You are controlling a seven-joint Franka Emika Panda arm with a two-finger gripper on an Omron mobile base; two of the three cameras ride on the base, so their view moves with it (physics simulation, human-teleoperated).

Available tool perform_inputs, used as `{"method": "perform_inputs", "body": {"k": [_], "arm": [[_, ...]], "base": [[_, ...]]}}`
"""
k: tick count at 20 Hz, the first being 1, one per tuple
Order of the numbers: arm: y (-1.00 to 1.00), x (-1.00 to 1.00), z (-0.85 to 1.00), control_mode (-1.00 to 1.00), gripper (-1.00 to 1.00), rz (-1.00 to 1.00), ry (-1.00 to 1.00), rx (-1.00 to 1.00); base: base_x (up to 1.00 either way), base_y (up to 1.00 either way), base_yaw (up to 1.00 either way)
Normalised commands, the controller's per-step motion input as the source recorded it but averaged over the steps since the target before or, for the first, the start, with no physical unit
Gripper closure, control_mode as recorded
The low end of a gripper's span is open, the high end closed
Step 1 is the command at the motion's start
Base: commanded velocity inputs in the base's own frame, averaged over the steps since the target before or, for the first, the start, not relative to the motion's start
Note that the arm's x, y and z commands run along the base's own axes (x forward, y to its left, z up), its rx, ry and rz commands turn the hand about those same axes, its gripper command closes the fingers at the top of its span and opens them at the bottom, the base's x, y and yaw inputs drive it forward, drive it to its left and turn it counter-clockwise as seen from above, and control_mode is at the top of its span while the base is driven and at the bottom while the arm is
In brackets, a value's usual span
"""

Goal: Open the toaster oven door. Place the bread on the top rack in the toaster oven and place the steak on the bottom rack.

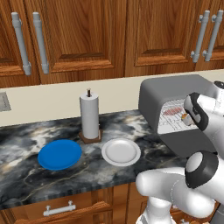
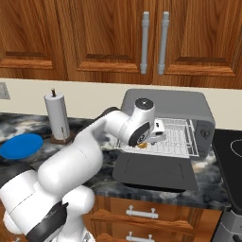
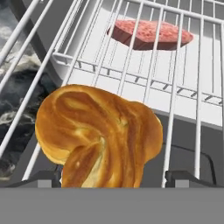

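With toaster oven door (image 2: pixel 155 171) down, steak (image 3: pixel 149 34) racked, we see bread (image 3: pixel 97 135) at top rack (image 3: pixel 131 74) front edge between gripper (image 3: pixel 113 178) tips spread wide; release looks nearly done.

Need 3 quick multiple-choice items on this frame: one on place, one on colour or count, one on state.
1. Where does the steak lie?
A. on the blue plate
B. on a wire rack inside the toaster oven
C. on the stovetop

2. How many plates are on the counter?
A. one
B. two
C. four

3. How is the toaster oven door?
A. folded down open
B. shut
C. taken off and lying on the floor

Key:
1 B, the hand view shows it on the wires in the oven.
2 B, a blue plate and a white plate sit near the paper towel roll.
3 A, it lies flat before the racks.
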Motion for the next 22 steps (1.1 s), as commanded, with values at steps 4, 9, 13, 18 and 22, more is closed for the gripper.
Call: {"method": "perform_inputs", "body": {"k": [4, 9, 13, 18, 22], "arm": [[-0.07, -0.01, 0.03, -1.00, -1.00, 0.00, 0.00, 0.00], [-0.01, -0.20, 0.12, -1.00, -1.00, -0.05, 0.00, 0.00], [0.00, -0.33, 0.05, -1.00, -1.00, -0.12, 0.00, 0.00], [0.00, -0.37, 0.00, -1.00, -1.00, -0.15, 0.00, 0.00], [0.00, -0.32, -0.03, -1.00, -1.00, -0.17, 0.00, 0.01]], "base": [[0.00, 0.00, 0.00], [0.00, 0.00, 0.00], [0.00, 0.00, 0.00], [0.00, 0.00, 0.00], [0.00, 0.00, 0.00]]}}
